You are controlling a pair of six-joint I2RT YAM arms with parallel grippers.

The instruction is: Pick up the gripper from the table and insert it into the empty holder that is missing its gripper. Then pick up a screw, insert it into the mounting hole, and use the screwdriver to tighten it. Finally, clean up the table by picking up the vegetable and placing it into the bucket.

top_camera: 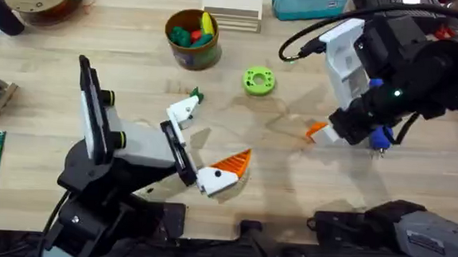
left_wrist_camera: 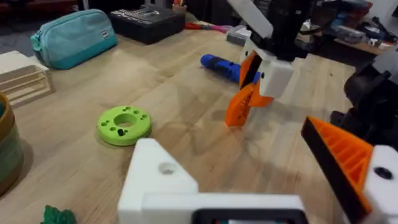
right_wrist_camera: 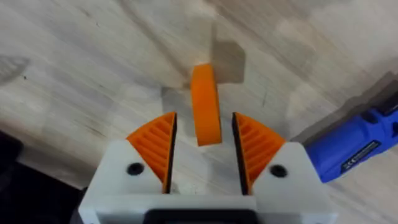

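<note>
The right gripper (right_wrist_camera: 204, 149) is open around the orange tip (right_wrist_camera: 205, 106), its pads not yet touching. Closing off-centre could tip it toward the screwdriver (right_wrist_camera: 348, 152) just beside.

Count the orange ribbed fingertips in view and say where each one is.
4. Two are mounted on the right gripper, one on the left gripper's near finger, and the orange tip stands loose between the right gripper's pads. Others may be hidden.

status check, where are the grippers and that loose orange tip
Right gripper open, straddling the orange tip on the table. Left gripper open, one holder bare. Screwdriver lies beside the right gripper.
</note>
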